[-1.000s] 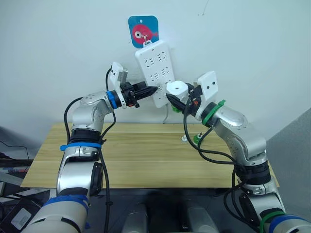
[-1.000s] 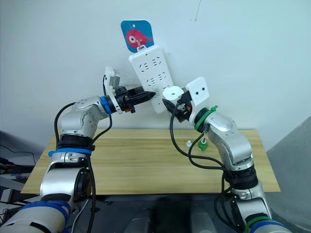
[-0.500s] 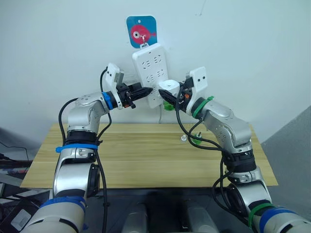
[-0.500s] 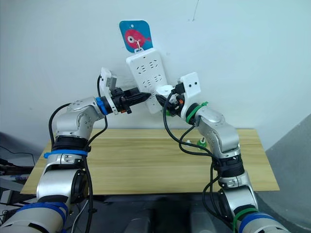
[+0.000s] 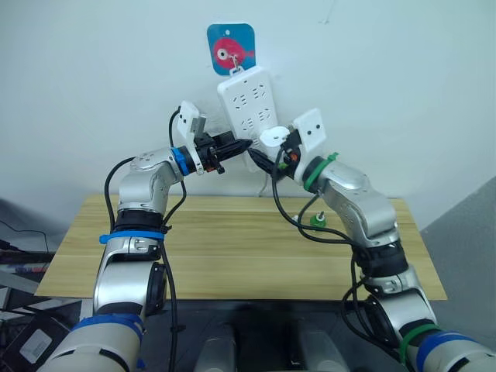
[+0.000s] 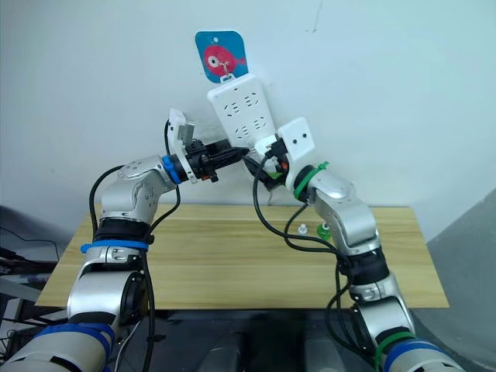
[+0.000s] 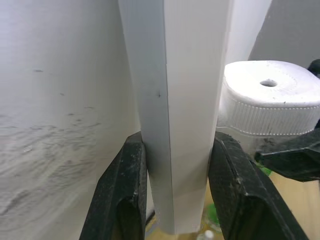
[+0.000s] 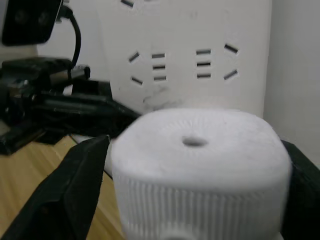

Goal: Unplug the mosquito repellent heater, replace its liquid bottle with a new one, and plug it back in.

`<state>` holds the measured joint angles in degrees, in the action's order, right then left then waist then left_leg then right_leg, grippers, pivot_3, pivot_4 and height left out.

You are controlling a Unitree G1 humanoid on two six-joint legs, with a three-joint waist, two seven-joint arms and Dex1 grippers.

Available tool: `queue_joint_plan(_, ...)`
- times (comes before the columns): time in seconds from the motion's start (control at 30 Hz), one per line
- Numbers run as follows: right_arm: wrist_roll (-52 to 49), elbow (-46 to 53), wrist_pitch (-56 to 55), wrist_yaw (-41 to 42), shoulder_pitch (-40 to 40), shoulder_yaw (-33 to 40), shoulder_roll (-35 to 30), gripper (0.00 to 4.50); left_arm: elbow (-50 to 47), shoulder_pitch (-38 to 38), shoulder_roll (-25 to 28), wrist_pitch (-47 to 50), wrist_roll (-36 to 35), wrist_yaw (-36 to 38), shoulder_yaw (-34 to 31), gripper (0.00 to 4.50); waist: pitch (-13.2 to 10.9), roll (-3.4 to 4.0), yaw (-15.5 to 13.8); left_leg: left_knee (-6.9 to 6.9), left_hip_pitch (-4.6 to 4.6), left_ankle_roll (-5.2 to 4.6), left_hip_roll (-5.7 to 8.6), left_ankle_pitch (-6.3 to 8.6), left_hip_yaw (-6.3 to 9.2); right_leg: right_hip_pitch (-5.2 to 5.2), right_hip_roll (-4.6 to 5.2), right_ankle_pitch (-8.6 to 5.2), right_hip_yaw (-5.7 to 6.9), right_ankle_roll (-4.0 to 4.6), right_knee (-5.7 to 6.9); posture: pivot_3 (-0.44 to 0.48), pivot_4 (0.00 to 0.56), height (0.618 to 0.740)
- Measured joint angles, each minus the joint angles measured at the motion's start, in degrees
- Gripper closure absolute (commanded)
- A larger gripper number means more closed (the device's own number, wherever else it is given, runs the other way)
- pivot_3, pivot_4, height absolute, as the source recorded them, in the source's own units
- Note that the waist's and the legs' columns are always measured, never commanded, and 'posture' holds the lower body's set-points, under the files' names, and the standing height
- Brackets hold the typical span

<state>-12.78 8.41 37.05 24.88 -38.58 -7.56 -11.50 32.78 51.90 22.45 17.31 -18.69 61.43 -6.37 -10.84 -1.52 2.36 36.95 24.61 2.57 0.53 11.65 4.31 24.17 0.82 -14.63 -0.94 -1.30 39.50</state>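
Mosquito repellent heater: rigid, light, ribbed-sided white plastic, likely grippy; being released by right claw at its flanks, just beside power strip, whose lower edge left claw pinches.

The mosquito repellent heater is matt white plastic, smooth on its top face and finely ribbed around its side band. Behind it, the power strip is smooth white plastic with a faint sheen. The black fingers clamping the strip look like matt rubbery plastic. Below the strip, the table is pale wood with visible plank grain, satin finished.
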Motion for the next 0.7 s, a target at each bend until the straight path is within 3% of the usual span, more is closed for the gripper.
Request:
queue_joint_plan(0.13,-0.3,4.3,3.7,0.1,2.9,0.0,-2.0,0.04,1.4,0.1,-0.1,-2.4,0.7,-0.5,0.2,3.18,0.0,0.0,0.1,0.04,0.03,-0.14,0.02,0.08,-0.04,0.0,0.13,0.0,0.02,-0.01,-0.06,-0.066,0.123,0.74)
queue_joint_plan(0.2,-1.1,6.3,5.1,0.3,4.5,0.0,-2.7,0.0,1.7,0.1,0.1,-3.4,0.9,-1.0,0.1,2.46,0.0,0.0,0.1,0.04,0.0,-0.13,-0.02,0.08,-0.02,-0.02,0.13,0.0,0.04,-0.02,-0.05,-0.067,0.124,0.74)
queue_joint_plan(0.37,-2.8,8.3,6.8,0.6,7.5,-0.4,-2.0,1.7,0.6,-4.8,3.5,-5.6,1.8,-1.2,0.2,0.93,0.0,0.02,1.3,0.02,-0.19,-0.13,-0.17,0.07,-0.07,-0.04,0.07,0.0,-0.04,-0.01,0.12,-0.054,0.13,0.74)
queue_joint_plan(0.47,-4.0,8.7,6.4,1.8,8.1,-0.7,-1.7,2.89,-6.7,-12.6,6.6,-4.4,1.8,-2.7,-0.5,0.0,0.0,0.04,2.2,-0.03,-0.25,-0.13,-0.22,0.07,-0.03,-0.04,0.05,-0.03,-0.04,0.03,0.2,-0.037,0.132,0.74)
queue_joint_plan(0.6,-4.3,8.1,5.7,3.0,8.2,-1.6,-1.0,4.4,-21.6,-22.4,9.8,1.4,-1.8,-4.6,-3.2,0.0,0.0,0.03,2.3,-0.02,-0.25,-0.13,-0.24,0.07,0.14,-0.06,0.05,-0.05,-0.05,0.05,0.24,-0.003,0.14,0.74)
queue_joint_plan(0.7,-4.3,7.3,5.0,3.8,8.1,-2.8,-0.1,4.45,-34.1,-28.8,12.4,7.3,-6.7,-5.8,-5.9,0.0,0.0,0.04,2.1,-0.02,-0.3,-0.13,-0.23,0.07,0.17,-0.11,0.08,-0.06,-0.06,0.04,0.22,0.016,0.139,0.74)
